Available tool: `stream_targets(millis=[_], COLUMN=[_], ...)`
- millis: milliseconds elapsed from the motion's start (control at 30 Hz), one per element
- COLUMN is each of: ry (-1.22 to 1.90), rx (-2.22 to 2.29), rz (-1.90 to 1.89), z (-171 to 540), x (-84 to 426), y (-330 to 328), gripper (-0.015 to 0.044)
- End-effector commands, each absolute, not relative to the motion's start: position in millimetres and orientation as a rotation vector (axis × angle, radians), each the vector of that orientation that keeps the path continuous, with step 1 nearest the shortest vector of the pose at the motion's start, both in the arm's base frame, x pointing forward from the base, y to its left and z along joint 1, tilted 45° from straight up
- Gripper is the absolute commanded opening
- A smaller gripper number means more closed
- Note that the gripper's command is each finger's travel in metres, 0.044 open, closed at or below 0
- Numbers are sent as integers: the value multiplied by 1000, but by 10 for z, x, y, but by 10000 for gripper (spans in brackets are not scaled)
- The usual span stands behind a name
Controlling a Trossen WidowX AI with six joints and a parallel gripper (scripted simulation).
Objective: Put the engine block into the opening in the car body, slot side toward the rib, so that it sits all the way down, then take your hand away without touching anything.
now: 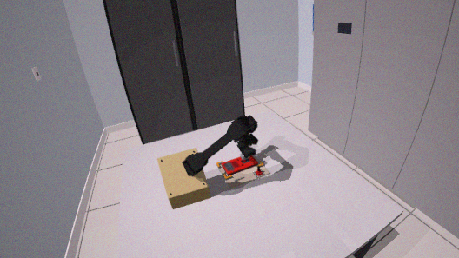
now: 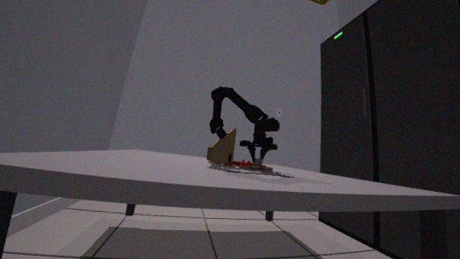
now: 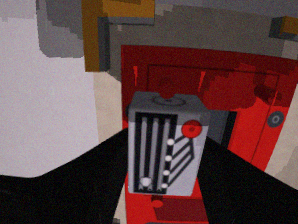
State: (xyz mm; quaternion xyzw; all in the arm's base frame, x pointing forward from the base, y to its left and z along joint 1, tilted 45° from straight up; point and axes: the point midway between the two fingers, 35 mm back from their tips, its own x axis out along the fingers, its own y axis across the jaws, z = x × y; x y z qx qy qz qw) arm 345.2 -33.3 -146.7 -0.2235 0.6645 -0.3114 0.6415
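Note:
The engine block (image 3: 167,165) is light grey, with dark slots and a red round cap on the face towards the wrist camera. My gripper (image 1: 246,157) (image 2: 258,160) (image 3: 163,137) is shut on it, one black finger on each side. The red car body (image 1: 238,165) (image 3: 135,56) lies on a beige board (image 3: 107,102) under the block. Part of the dark opening (image 3: 218,127) shows to the right of the block in the wrist view; the block hides the rest. The block is low at the car body; its depth relative to the opening and the rib cannot be told.
Orange corner brackets (image 1: 228,176) (image 3: 92,42) stand around the car body. A small red part (image 1: 259,172) is on the board beside it. The arm's base is at the tan block (image 1: 182,184) (image 2: 222,150) at the other end of the car body. Dark cabinets (image 1: 148,58) stand behind the table.

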Motion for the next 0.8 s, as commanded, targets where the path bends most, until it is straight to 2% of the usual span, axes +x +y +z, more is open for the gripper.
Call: stream_targets(millis=[0,133,667,700,767], ry=[1515,1515,1516,1516,1516], rx=[-517,-517,-513,-513,-513], rz=[-712,-712,-706,-706,-706], z=[-1493,-1493,-1482,-1482,-1482], x=[3444,3444,3445,3445,3445], y=[-378,-378,-336,-336,-336], gripper=[0,0,420,440,440])
